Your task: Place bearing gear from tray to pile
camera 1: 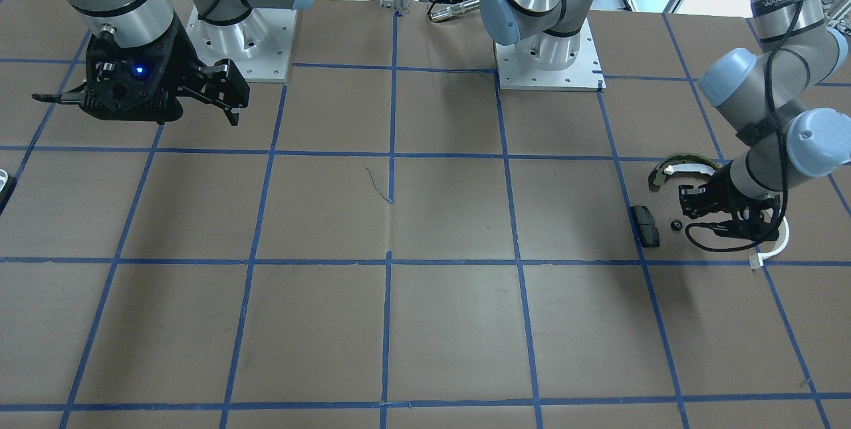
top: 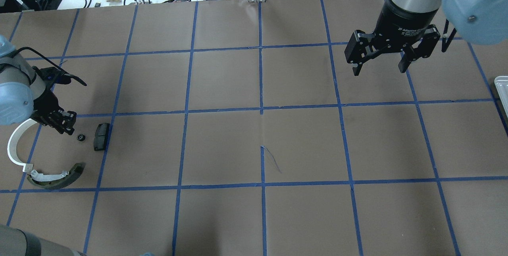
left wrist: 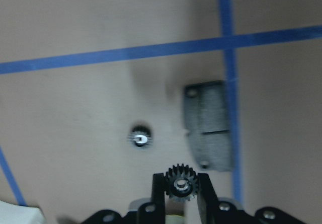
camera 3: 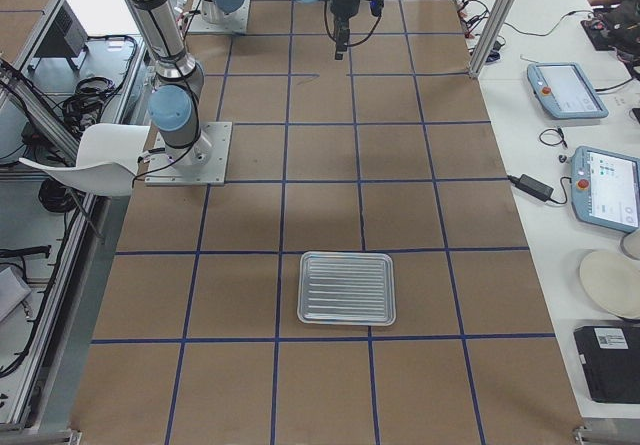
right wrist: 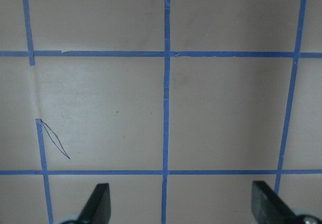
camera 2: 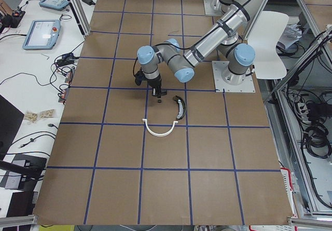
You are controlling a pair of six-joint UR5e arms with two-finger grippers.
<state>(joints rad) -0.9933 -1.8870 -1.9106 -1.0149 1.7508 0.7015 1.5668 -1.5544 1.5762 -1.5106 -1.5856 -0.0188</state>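
1. Writing first: there is white print on the collar of the right gripper [top: 378, 69] in the overhead view, and more on a band round the left arm's upper link in the front view. Both are too small for me to read with confidence.
2. My left arm is folded low at the table's [top: 222, 149] 9 o'clock edge in the overhead view, with its wrist close to the surface and its fingers pointing down.
3. The left gripper [top: 65, 123] is clamped on a small black toothed gear. The wrist camera shows this held gear [left wrist: 180, 183] squeezed between the two fingertips, above the paper.
4. A second, loose gear [top: 81, 137] lies flat on the table at about 4 o'clock from that gripper, apart from it.
5. The pile around it, read from the loose gear:
   - The black pad [top: 101, 136] is just beside it at 3 o'clock.
   - The white arc [top: 15, 145] is at 9 o'clock, partly under my arm.
   - The olive shoe [top: 55, 177] is at 7 o'clock, its end meeting the arc's end.
6. My right arm hangs well above the table towards 1 o'clock, gripper pointing straight down with its jaws spread wide and holding nothing.
7. The metal tray [camera 3: 347, 287] sits at the far right end of the table, well apart from the pile.
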